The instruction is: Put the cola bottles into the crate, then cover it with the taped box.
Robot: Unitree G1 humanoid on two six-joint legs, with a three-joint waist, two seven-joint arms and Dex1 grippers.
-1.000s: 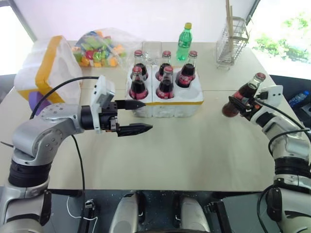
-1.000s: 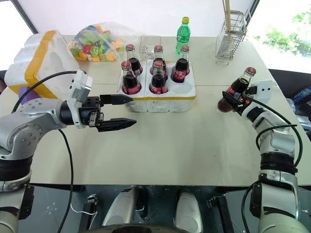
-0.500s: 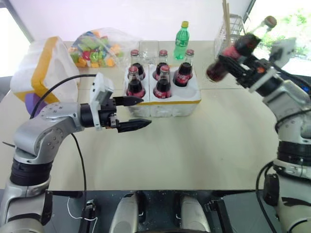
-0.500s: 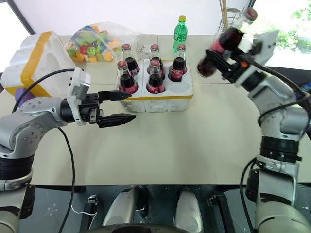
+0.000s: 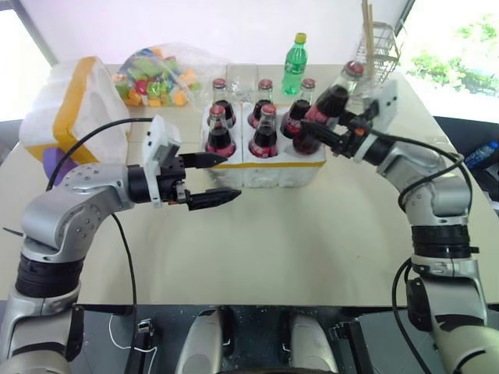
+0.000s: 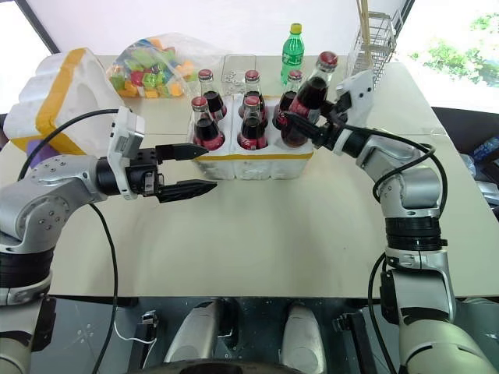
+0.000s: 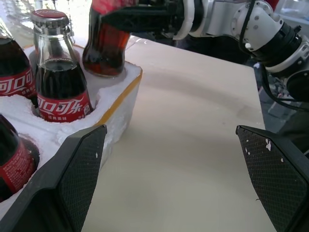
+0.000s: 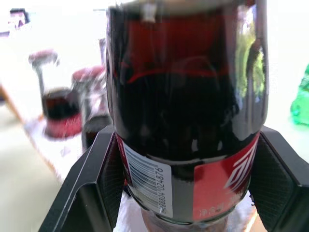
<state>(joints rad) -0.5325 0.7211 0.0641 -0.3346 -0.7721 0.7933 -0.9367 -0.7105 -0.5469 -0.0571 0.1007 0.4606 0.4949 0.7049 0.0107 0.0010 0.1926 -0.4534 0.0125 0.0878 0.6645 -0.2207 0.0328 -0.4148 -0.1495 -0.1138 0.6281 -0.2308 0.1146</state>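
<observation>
1. Cola bottle [image 7: 62, 82] in crate [image 7: 118, 104]: red label w/ white Chinese characters, reads "可口可乐".
2. Held cola bottle [image 8: 186, 111]: white barcode patch w/ digits, approx. "…28804 024876"; beside it, red label w/ partial white characters, unreadable.

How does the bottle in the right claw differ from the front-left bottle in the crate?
The held bottle leans, its cap toward the rack; the front-left bottle stands upright. The held one is gripped by the right claw, base over the crate's near-right corner; the other sits in its well, untouched. Both: dark cola, red caps, red labels.
</observation>
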